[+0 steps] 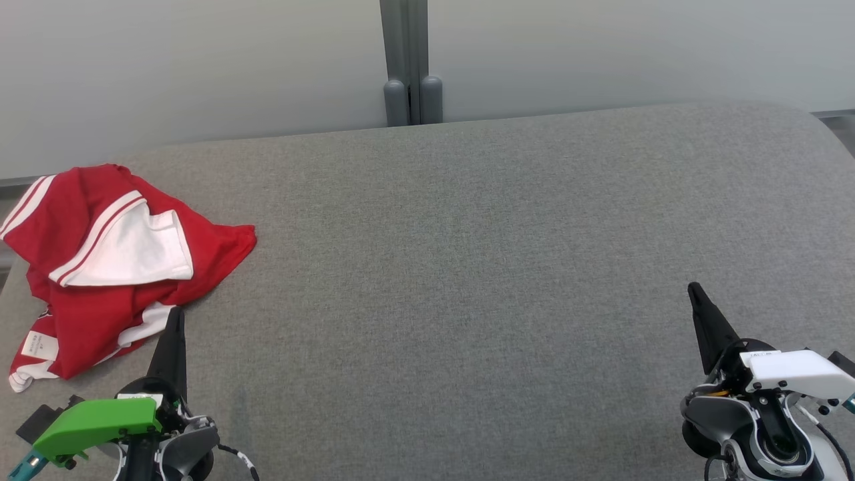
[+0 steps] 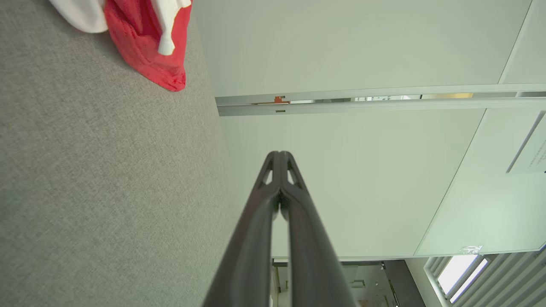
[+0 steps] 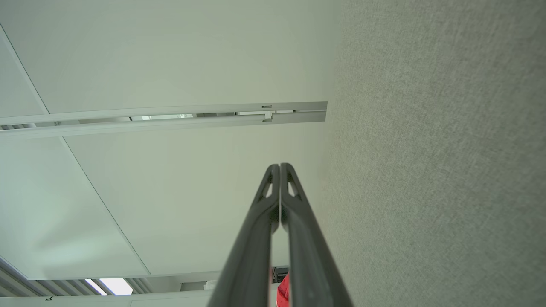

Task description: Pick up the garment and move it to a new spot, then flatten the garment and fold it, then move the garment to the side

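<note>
The garment, red with white trim, lies crumpled at the left edge of the grey fabric-covered bench. Pale partition panels and a grey post stand beyond the garment, behind the bench. The left gripper is clenched on nothing, tip near the garment's near hem; the right gripper, likewise clenched and empty, sits well apart from the garment

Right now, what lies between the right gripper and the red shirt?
Bare grey cloth-covered surface between the right gripper and the red-and-white shirt, seen in the head view.
</note>
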Tool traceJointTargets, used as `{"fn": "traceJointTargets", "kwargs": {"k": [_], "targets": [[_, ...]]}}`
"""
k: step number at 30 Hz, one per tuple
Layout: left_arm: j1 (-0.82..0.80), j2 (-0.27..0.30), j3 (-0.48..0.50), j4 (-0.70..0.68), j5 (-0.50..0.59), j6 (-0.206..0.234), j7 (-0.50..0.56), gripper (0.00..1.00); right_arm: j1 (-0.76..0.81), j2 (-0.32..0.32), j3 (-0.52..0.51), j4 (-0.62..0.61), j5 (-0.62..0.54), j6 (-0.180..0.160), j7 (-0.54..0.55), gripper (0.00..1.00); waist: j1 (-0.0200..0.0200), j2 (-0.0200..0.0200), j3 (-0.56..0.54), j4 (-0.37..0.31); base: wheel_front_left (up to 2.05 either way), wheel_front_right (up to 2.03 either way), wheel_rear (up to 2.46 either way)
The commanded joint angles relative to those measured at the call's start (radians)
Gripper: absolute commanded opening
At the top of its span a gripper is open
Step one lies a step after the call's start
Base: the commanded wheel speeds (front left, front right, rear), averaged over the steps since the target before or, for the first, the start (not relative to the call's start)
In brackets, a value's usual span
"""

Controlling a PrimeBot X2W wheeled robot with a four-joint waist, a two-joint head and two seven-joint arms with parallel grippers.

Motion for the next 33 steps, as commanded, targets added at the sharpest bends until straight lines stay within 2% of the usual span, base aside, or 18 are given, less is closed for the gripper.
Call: {"fn": "traceJointTargets", "kwargs": {"k": [1,33], "targets": [[-0.016,0.0,0.001,0.0,0.006,-0.003,0.003,0.0,0.008,-0.004,-0.001,0.001,0.007,0.0,0.003,0.0,0.0,0.0,0.0,0.0,0.0,0.0,0.0],[-0.016,0.0,0.001,0.0,0.005,-0.003,0.003,0.0,0.008,-0.004,-0.001,0.001,0.007,0.0,0.003,0.0,0.0,0.0,0.0,0.0,0.0,0.0,0.0]]}}
